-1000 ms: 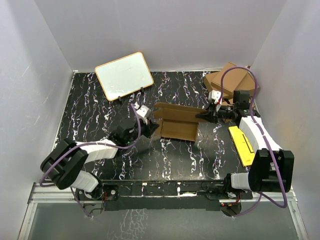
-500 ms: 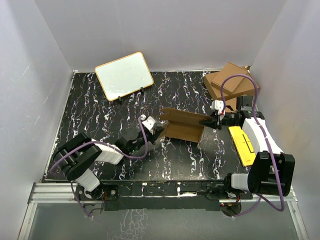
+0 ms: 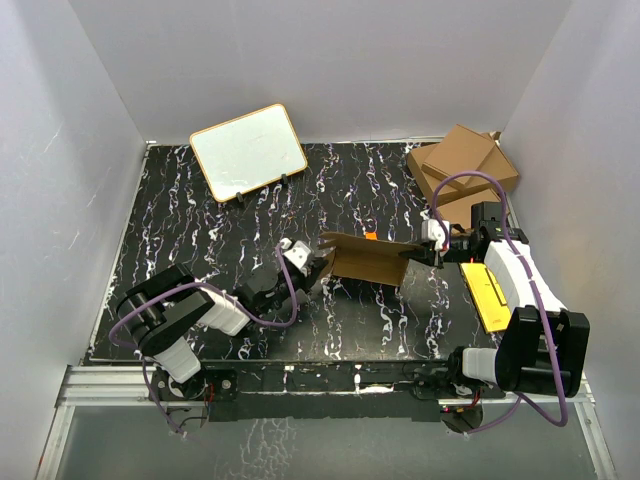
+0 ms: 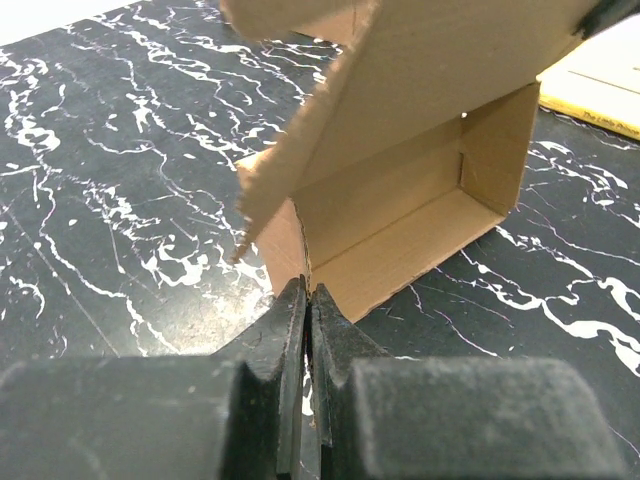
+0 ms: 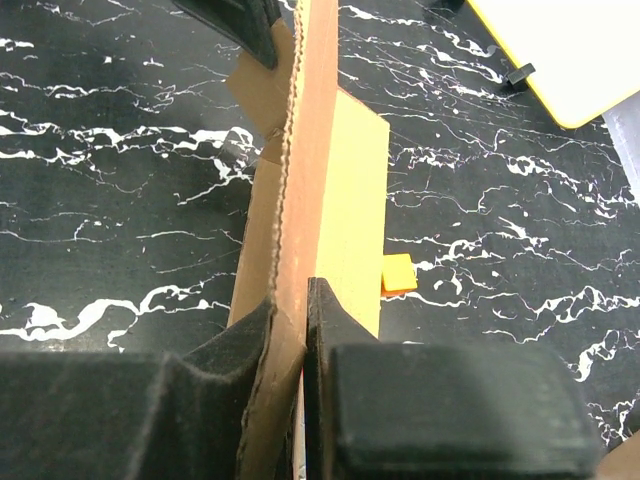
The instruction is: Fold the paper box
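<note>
paper box (image 3: 365, 262) half-folded, pinched by R gripper (image 5: 304, 300)

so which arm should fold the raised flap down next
Likely right. The right claw is shut on the edge of the raised flap of the box, so it could swing it over. The left claw pinches a bottom corner, better as an anchor.

My count: two claws, left claw (image 4: 307, 300) and right claw (image 5: 303, 292). One bench (image 3: 190, 235). One paper box (image 3: 365, 263) at its middle. One whiteboard (image 3: 248, 150) at 11 o'clock. One yellow sheet (image 3: 483, 292) at 4 o'clock. One small orange piece (image 5: 398, 273). Brown cartons (image 3: 462, 160) at 2 o'clock: stacked, at least two, exact number unclear.
</note>
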Available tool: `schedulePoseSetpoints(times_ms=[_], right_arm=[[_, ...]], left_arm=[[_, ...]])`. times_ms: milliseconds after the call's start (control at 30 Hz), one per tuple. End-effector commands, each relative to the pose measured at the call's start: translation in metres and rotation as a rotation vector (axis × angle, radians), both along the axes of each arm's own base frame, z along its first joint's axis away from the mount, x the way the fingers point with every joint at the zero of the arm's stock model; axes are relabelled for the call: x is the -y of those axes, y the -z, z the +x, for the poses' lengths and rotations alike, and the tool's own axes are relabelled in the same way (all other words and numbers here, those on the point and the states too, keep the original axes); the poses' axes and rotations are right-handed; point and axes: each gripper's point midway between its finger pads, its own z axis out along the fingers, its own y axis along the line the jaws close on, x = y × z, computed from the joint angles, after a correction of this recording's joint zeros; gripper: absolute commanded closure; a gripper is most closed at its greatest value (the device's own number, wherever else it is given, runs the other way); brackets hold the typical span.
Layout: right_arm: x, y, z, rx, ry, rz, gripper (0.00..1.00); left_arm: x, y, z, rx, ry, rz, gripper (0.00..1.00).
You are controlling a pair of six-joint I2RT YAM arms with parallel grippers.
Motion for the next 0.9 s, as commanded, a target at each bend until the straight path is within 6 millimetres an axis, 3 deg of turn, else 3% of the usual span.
schedulePoseSetpoints(times_ms=[0,367,867], right_arm=[[-0.001,-0.005,-0.003,0.091,-0.026,-0.008,0.92],[0.001,0.0,-0.004,0.083,-0.033,-0.025,0.92],[0.01,-0.006,0.016,-0.022,0.074,-0.004,0.92]], left_arm=[[-0.006,-0.019,0.002,-0.01,-0.066,-0.112,1.0],[-0.001,-0.013,-0.006,-0.063,-0.032,-0.128,1.0],[0.002,0.009,-0.012,-0.192,-0.12,-0.15,1.0]])
